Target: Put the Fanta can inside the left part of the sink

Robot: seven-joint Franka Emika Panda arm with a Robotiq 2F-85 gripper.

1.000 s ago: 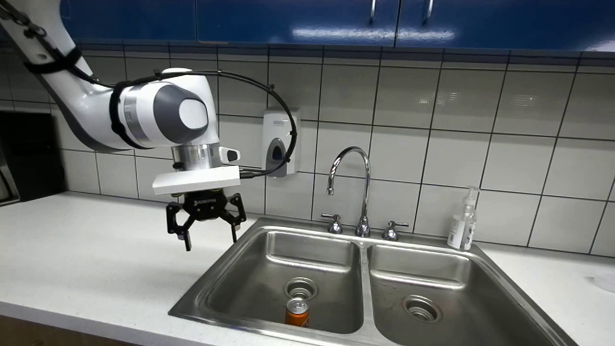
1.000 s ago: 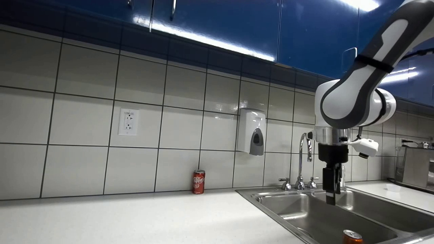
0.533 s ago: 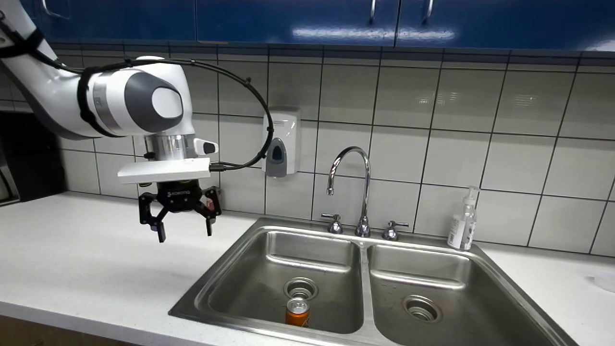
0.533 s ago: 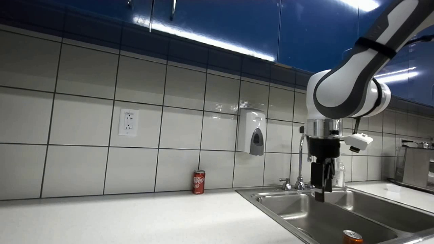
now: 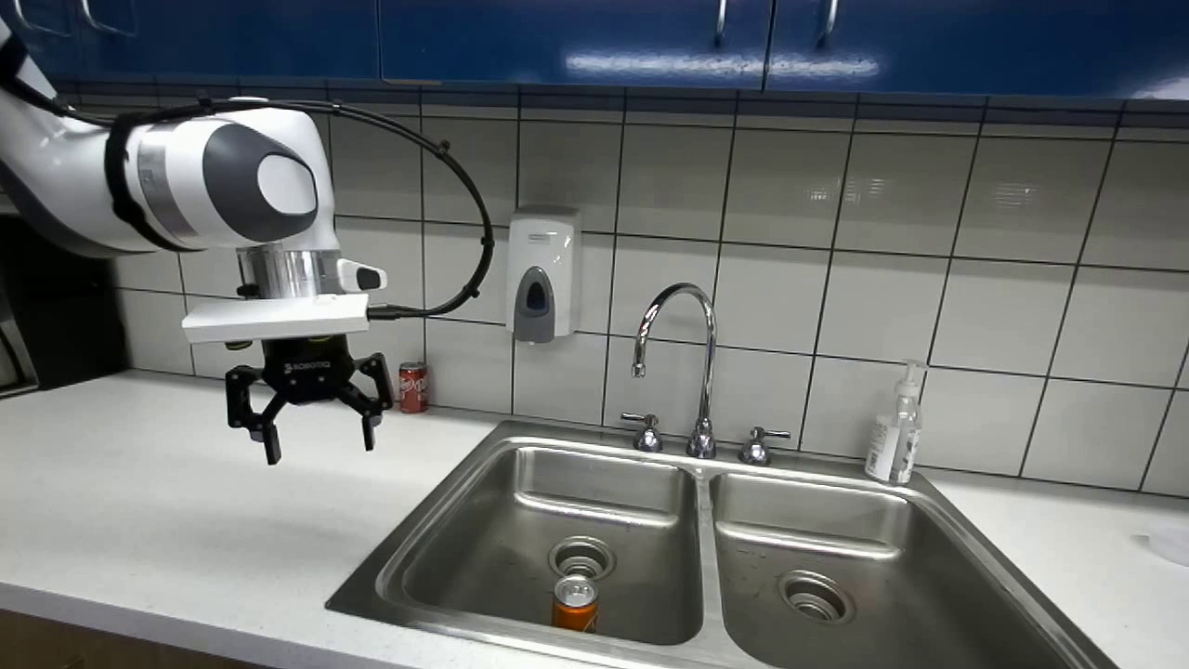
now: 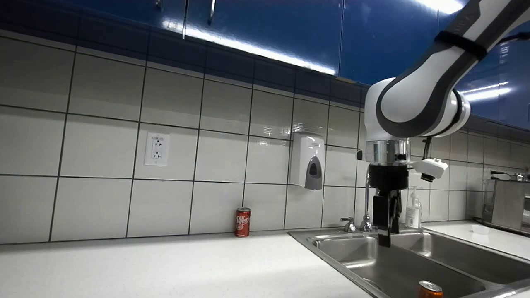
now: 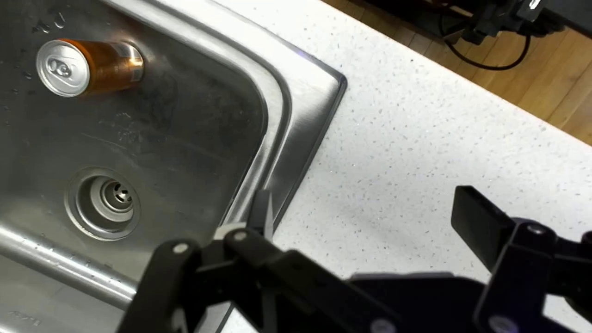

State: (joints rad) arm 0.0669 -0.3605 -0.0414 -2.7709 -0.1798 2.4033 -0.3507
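The Fanta can (image 5: 575, 609), orange with a silver top, stands upright on the floor of the left part of the sink (image 5: 464, 567), close to its front wall and near the round drain. Only its upper portion (image 6: 430, 291) shows at the bottom edge in an exterior view. From the wrist, the whole can (image 7: 111, 67) is visible inside the basin at upper left. My gripper (image 5: 321, 444) hangs above the counter, to the side of the sink and well apart from the can. Its fingers are wide open (image 7: 481, 226), with only countertop seen between them.
A red can (image 5: 412, 387) stands on the counter against the tiled wall, behind the gripper. The tall faucet (image 5: 706, 372) rises behind the double sink, and a clear pump bottle (image 5: 895, 427) stands at the back corner. A soap dispenser (image 6: 308, 161) is fixed to the wall.
The arm has moved away from the sink over the counter and slightly up, jaws staying open. The red can, hidden behind the gripper before, now shows. The Fanta can has stayed put.
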